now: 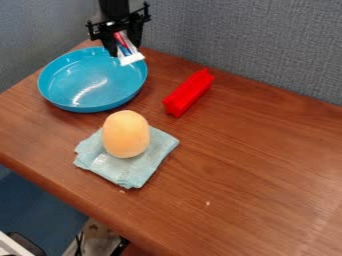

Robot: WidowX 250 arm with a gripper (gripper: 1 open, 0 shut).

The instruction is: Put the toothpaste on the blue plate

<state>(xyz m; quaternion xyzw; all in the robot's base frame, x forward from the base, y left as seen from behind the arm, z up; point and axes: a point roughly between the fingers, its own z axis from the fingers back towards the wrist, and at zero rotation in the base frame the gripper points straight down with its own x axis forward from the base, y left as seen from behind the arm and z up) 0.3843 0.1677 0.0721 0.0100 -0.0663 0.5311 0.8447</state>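
The toothpaste (pixel 127 50) is a small white tube with red and blue print, hanging cap-down from my gripper (pixel 120 38), which is shut on its upper end. It hovers over the far right rim of the blue plate (pixel 80 85), a round glossy turquoise dish at the table's far left. The tube's lower end is close to the rim; I cannot tell whether it touches. The gripper points straight down.
A red rectangular block (pixel 189 92) lies right of the plate. An orange egg-shaped object (pixel 126 133) sits on a pale teal cloth (pixel 127 158) in front of the plate. The wooden table (pixel 254 180) ends at the left and front edges; a grey wall stands behind.
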